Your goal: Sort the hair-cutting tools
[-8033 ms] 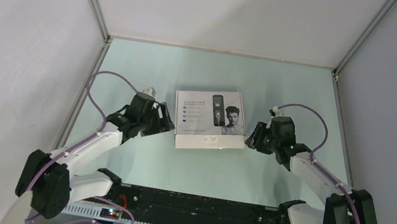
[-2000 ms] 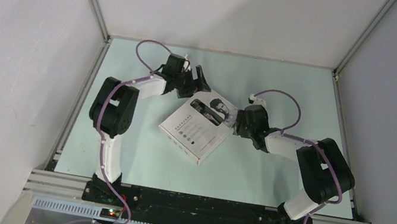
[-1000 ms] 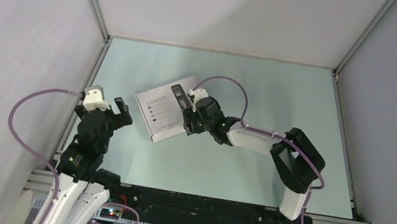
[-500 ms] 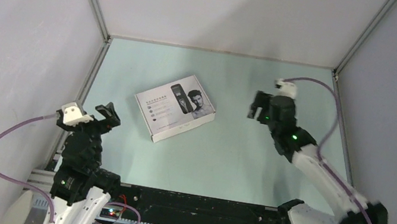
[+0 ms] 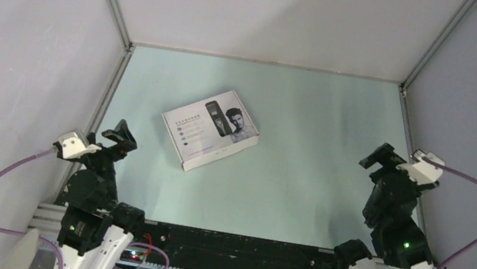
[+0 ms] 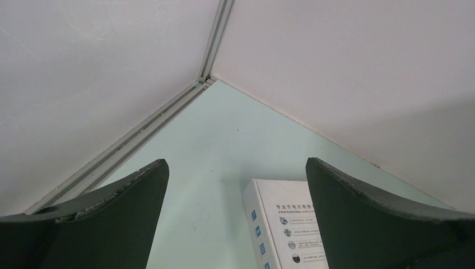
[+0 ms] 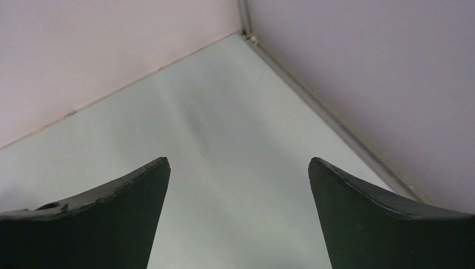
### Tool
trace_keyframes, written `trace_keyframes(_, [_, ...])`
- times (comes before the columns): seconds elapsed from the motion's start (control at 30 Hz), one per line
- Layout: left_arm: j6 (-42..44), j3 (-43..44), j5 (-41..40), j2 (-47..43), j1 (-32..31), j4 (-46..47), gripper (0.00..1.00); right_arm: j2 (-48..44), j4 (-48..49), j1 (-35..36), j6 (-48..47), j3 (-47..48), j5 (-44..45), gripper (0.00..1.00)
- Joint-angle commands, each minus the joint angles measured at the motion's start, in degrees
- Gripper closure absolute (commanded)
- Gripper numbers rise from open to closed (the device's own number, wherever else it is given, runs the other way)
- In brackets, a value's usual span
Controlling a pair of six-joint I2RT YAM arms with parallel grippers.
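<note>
Top external: one white box (image 5: 209, 129) lies flat on the pale green table (image 5: 326, 112), left of centre. Printed lid is up and shut, and the long side runs diagonally. The print shows a man's head, a slim dark clipper photo and small rows of text.

Tools: cannot tell where they are. Only the shut box shows, and its inside is hidden in every view.

Left gripper (image 5: 121, 138): high at the near-left, just beside the left wall rail, near the box's near-left corner but apart from it. Jaws stand wide with nothing held. Left wrist view agrees: both fingers (image 6: 112, 213) frame bare table, with the far-left corner of the enclosure ahead. A box corner with blue icons and text pokes in at the bottom between the fingers. It is partly behind the right-hand finger in that view, and I cannot tell any contact.

Right gripper (image 5: 381, 158): near-right, close to the right wall rail, well apart from the box, which is off to its left. Jaws stand wide and empty. Right wrist view: fingers (image 7: 101, 218) frame bare table and the far-right corner, with the wall seam running up to it.

Both arms sit folded close over their bases at the near edge, above the black base rail (image 5: 232, 245).
</note>
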Motion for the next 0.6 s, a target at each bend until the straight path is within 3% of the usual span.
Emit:
trace_keyframes(0.0, [0.46,-0.67,-1.71,1.03,-0.19,1.83,0.0,-5.51,4.09,-0.44,-9.23,-3.48,8.19,0.01])
trace_keyframes(0.17, [1.11,-1.02,-2.56,2.37,-0.04,1.66,0.0,-10.8,10.37,-1.14,-11.9,-8.8,5.14,0.01])
trace_keyframes(0.57, [2.83,-1.13,-2.8,4.44,0.06,1.46,0.0,-14.86,11.77,-8.23,-8.53,-10.54,-2.85,0.01])
